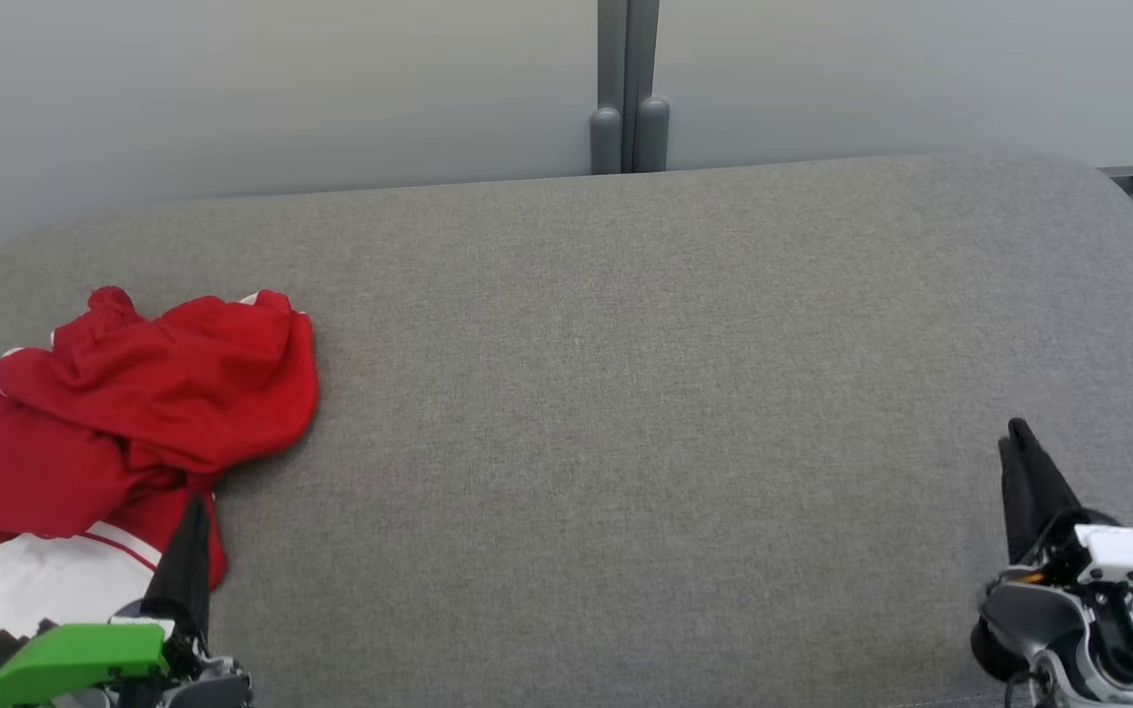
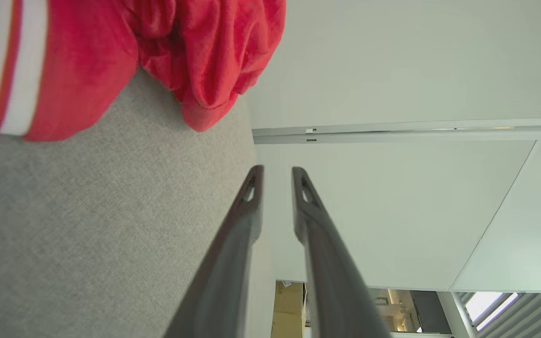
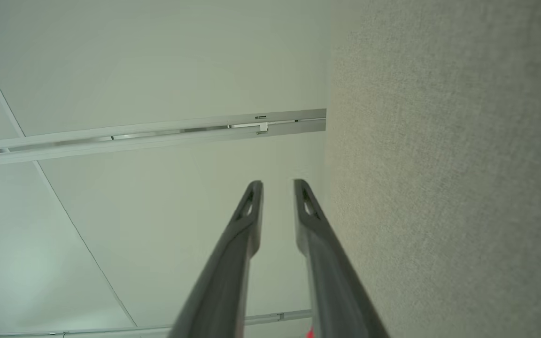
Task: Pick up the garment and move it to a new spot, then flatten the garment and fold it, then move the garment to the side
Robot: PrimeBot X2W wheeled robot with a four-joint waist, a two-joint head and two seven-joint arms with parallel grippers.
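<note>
**A:** How is the left hand?

**B:** Its two dark fingers stand a narrow gap apart with nothing between them. Seen from its wrist, the cloth lies clear of the tips.

**A:** And the garment?

**B:** Red, crumpled in a heap at the left end of the grey padded bench (a white panel with red striping shows at its near edge), just beside that hand.

**A:** The right hand?

**B:** Well apart from the garment, fingers slightly parted, empty.
</note>
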